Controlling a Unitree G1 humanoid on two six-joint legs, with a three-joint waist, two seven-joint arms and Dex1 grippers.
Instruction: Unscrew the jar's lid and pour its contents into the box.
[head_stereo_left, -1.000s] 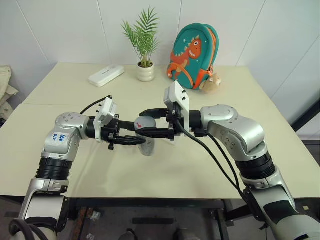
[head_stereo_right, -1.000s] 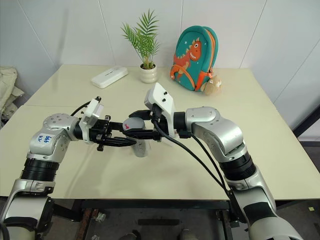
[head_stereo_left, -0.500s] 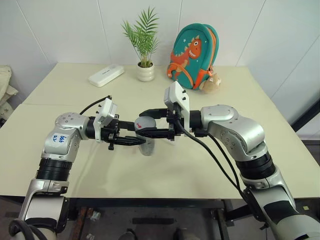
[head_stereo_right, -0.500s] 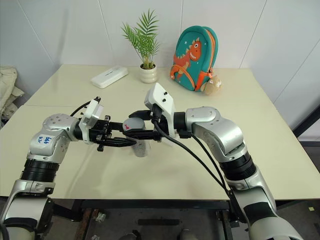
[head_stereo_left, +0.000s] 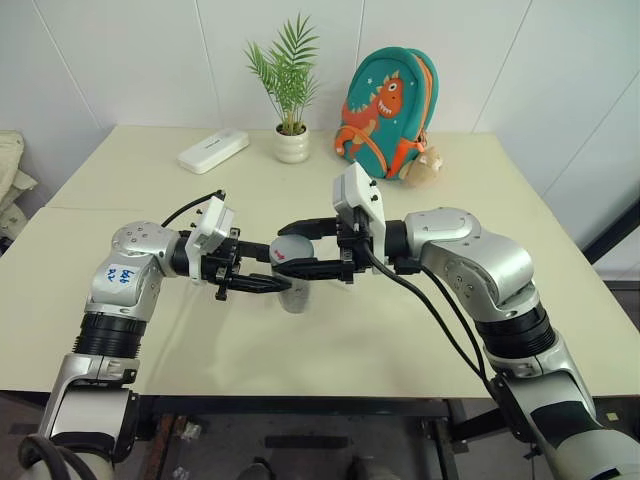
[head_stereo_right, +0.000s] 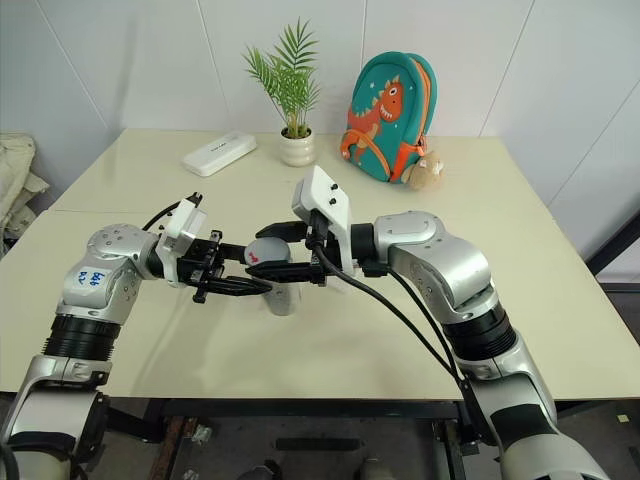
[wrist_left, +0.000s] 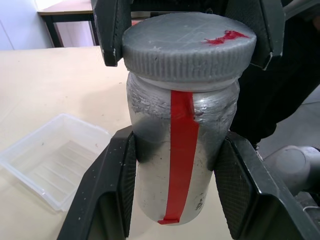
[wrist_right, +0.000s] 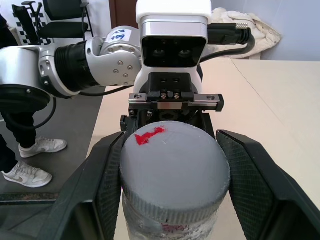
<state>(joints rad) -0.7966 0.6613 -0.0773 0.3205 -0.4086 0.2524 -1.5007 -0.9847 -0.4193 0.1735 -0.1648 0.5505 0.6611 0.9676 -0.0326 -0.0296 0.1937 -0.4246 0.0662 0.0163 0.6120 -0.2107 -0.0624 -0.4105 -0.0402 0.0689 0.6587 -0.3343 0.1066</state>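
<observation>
Both grips closed: left gripper clamping upright jar, right gripper pinching lid directly above.

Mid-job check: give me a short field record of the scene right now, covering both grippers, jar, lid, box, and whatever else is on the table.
left gripper: shut on the jar, holding its body above the table
right gripper: shut on the lid
lid: on the jar's top, sitting level
contents: not visible through the jar wall
box: on the table, empty
background: potted plant, white case, dinosaur backpack
</observation>
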